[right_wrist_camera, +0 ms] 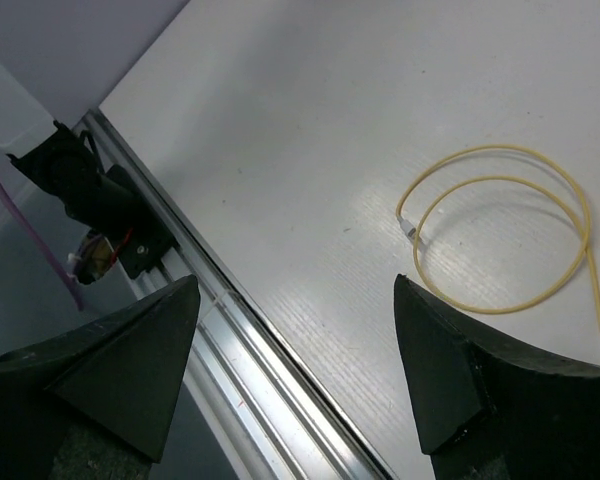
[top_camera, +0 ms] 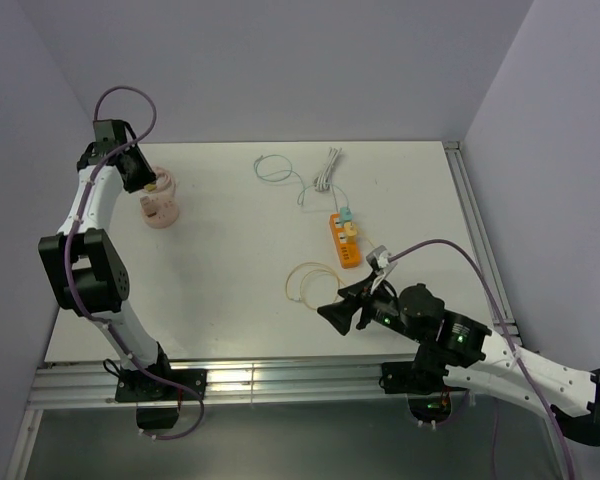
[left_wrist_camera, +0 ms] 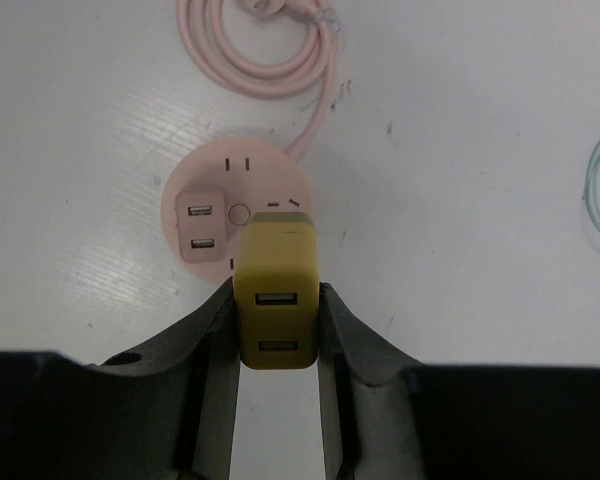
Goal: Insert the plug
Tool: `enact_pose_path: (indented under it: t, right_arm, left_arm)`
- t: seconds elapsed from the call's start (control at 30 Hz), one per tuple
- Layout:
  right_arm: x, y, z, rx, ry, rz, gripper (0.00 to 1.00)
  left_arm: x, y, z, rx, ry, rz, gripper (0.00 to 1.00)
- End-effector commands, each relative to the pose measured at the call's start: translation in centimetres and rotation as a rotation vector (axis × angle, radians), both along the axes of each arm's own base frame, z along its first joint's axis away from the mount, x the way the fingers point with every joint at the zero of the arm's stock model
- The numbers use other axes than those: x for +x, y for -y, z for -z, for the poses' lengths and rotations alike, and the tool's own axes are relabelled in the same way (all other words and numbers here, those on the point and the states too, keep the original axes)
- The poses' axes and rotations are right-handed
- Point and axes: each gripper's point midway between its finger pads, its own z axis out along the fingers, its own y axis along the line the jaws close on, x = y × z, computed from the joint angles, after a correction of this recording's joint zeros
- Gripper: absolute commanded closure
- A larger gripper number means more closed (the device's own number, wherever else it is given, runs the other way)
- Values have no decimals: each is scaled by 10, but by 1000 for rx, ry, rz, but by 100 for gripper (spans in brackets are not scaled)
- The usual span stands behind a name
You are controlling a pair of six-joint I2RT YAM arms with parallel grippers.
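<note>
Left gripper (left_wrist_camera: 277, 325): shut tight on yellow plug (left_wrist_camera: 277, 285) above pink round socket (left_wrist_camera: 248, 168), far left; right gripper (right_wrist_camera: 296, 300) wide open, empty; plug still in the air, next needs prongs lined to free slots, then straight push.

The white table (top_camera: 230, 245) carries a pink socket (top_camera: 161, 207), orange power strip (top_camera: 345, 240), yellow cable (right_wrist_camera: 500, 148).

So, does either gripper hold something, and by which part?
The left gripper grips the mustard-yellow plastic USB charger plug by its two side faces, near the port end. The right gripper is open, holding nothing.
</note>
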Motion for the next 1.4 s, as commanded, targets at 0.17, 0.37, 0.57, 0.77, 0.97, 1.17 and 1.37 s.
enact_pose_path:
  t: [0.17,0.37,0.57,0.77,0.97,1.17,1.37]
  right_arm:
    - [6,-12,3,-38,6,-17,15]
    - [2,-11,0,-30,7,-30,16]
    - [-1,-9,-5,0,20,-39,16]
    - [0,-13,1,-25,6,-44,15]
    - [0,-14,3,-33,4,-46,15]
    - [1,-14,3,-32,3,-46,16]
    - [1,-15,4,-35,3,-47,15]
  left_arm:
    - [25,-11,-19,-12,117,51,100]
    - [25,-10,3,-27,92,59,100]
    - [30,-7,24,-54,49,76,100]
    - [24,-3,50,-97,-44,56,100]
    - [16,4,53,-112,-79,45,100]
    - [15,2,57,-76,-106,30,100]
    - [19,4,59,-58,-115,27,100]
